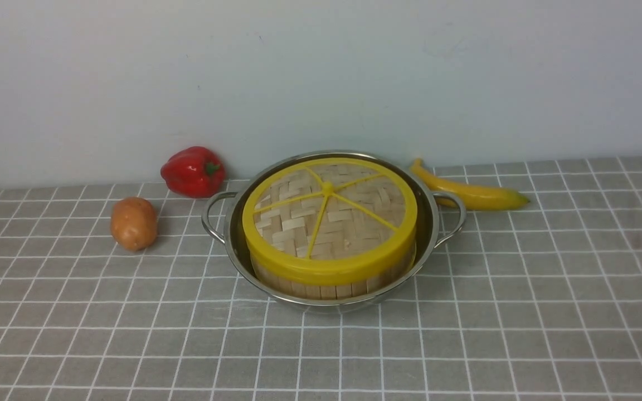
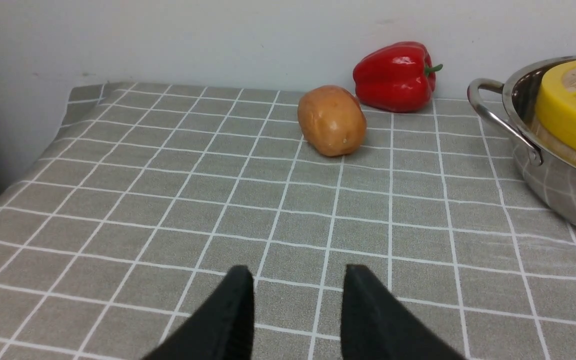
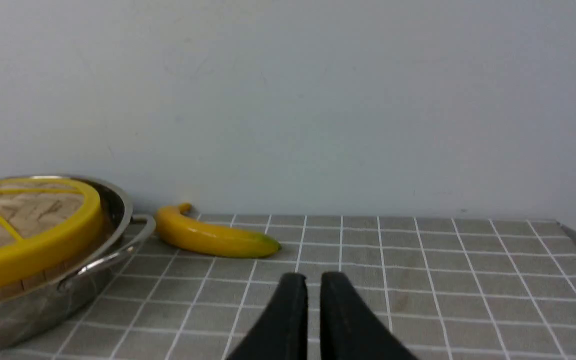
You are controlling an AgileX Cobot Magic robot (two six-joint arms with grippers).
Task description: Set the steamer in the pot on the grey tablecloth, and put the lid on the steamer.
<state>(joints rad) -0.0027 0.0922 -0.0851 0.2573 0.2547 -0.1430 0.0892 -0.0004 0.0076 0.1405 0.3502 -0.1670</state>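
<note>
Lid (image 1: 329, 214), woven bamboo with yellow rim and spokes, sits on steamer (image 1: 326, 284) inside steel pot (image 1: 232, 234), centre of cloth (image 1: 521, 312). Potato (image 1: 133, 223) at 9 o'clock of the pot, pepper (image 1: 193, 171) at 10, banana (image 1: 468, 191) at 2. Only wrist views show claws: left gripper (image 2: 298, 285) parted, empty; right gripper (image 3: 313, 286) narrow slit, empty.

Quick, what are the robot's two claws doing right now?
Left gripper: open, holding nothing.
Right gripper: open only a narrow gap, holding nothing.
</note>
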